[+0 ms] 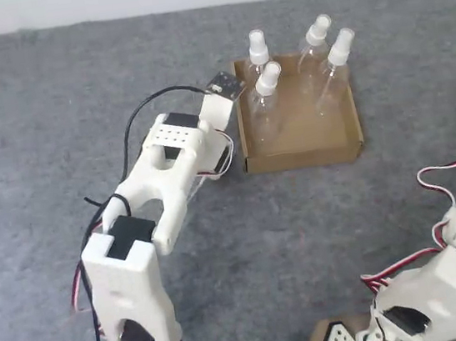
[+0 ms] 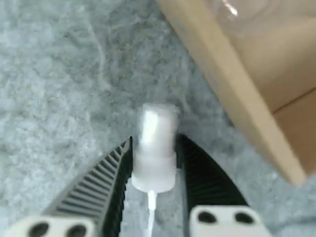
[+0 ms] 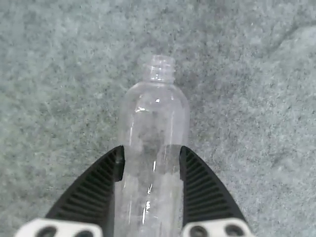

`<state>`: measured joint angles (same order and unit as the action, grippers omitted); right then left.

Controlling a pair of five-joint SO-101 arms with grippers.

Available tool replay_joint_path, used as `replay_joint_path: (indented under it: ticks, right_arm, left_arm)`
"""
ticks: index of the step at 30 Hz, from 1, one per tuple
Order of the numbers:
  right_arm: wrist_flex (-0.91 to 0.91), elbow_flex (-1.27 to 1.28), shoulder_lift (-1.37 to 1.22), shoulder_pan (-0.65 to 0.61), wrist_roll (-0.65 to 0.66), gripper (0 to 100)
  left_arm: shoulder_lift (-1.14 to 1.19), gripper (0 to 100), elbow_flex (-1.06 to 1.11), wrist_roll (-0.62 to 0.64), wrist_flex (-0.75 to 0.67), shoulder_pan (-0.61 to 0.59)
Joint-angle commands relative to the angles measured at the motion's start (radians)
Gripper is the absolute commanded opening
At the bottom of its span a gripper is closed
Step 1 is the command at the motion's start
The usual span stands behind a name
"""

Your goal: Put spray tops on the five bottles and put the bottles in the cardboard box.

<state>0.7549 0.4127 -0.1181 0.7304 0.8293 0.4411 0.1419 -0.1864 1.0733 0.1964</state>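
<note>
Left end effector (image 2: 153, 144) pinches a spray top (image 2: 158, 126), right end effector (image 3: 151, 152) grips the open-necked bottle (image 3: 156, 106), ready for capping, I'd say

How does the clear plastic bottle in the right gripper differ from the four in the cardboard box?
The clear plastic bottle in the right gripper has a bare threaded neck; the four boxed bottles wear white spray tops. It is clamped in the gripper; they sit inside the cardboard box. All are clear.
</note>
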Motion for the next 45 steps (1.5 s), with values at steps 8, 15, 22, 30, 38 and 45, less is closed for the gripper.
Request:
replay_joint_path:
  ticks: [8,15,22,30,38,45]
  right_arm:
    - [0.007,0.003,-0.047,0.018,0.015,0.6]
    - [0.007,0.003,-0.047,0.013,0.015,0.6]
    - [0.007,0.003,-0.047,0.013,0.015,0.9]
    - [0.008,0.005,-0.047,0.016,0.015,0.9]
    - [0.008,0.005,-0.047,0.016,0.015,0.9]
    - [0.008,0.005,-0.047,0.016,0.015,0.9]
  left_arm:
    - [-0.293,5,0.127,0.252,0.129,-0.098]
    - [-0.44,6,0.407,0.423,-0.077,-0.109]
    - [-0.45,17,0.421,0.381,-0.095,-0.15]
    - [-0.439,17,0.344,0.348,-0.097,-0.195]
    - [-0.437,17,0.351,0.242,-0.132,-0.167]
    - [-0.422,17,0.351,0.252,-0.16,-0.153]
